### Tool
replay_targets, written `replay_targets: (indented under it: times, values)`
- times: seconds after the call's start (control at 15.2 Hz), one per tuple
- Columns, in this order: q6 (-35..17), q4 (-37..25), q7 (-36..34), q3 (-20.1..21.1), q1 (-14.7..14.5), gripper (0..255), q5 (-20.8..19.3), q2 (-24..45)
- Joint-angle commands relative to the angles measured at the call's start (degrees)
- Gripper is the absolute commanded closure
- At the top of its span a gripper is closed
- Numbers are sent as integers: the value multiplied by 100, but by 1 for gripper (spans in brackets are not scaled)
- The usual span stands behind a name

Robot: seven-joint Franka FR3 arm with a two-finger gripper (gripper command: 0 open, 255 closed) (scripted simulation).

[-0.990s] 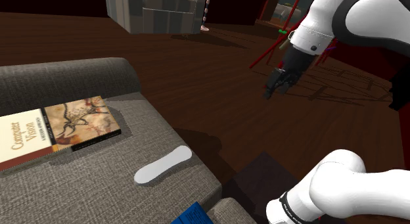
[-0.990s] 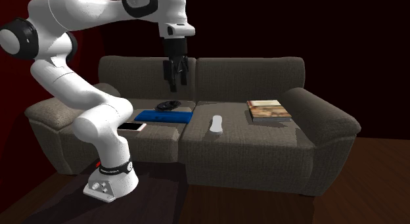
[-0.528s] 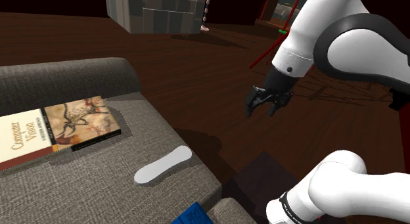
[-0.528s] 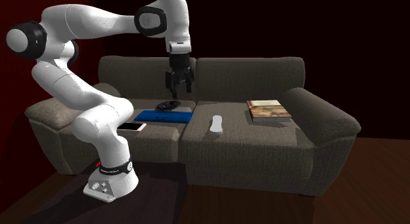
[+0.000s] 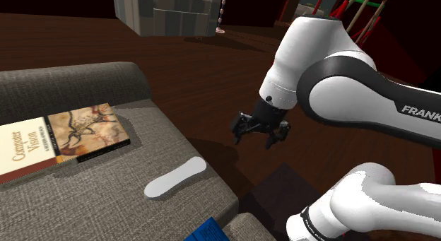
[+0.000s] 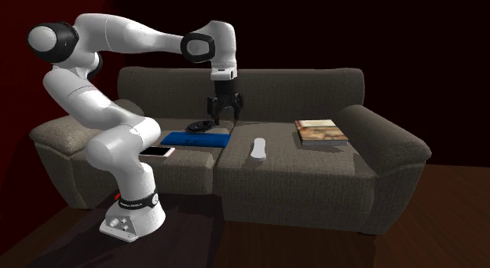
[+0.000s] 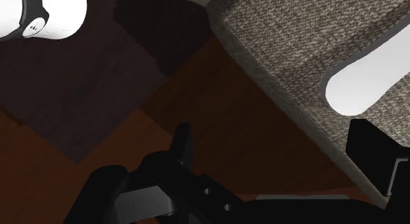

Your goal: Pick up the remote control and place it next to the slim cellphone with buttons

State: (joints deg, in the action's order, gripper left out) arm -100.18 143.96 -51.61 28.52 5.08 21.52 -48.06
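Now we see gripper open, empty, above floor just in front of sofa. White remote on seat cushion, below gripper, toward second exterior view's right; long axis runs near-to-far.

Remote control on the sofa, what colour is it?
The remote control is plain white, clearest in the shoulder view.
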Motion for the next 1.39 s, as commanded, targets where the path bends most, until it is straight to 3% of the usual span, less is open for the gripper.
replay_targets:
  times: [0.0, 0.4, 0.73, 0.86, 0.99, 1.06, 1.12, 1.32]
  values:
    - [-246, -29, -641, 422, 119, 0, 226, 205]
    - [-1048, -454, -2433, 1765, 802, 0, 563, 1186]
    - [-1761, -1030, -4057, 3150, 1845, 0, 343, 2277]
    - [-2055, -1301, -4812, 3892, 2483, 0, 27, 2818]
    - [-2357, -1586, -5727, 4975, 3461, 0, -556, 3502]
    - [-2501, -1736, -6293, 6021, 4445, 0, -1017, 3934]
    - [-2527, -1838, -6401, 6897, 5334, 0, -987, 3910]
    - [-2666, -1756, -6056, 7195, 5662, 0, -500, 3528]
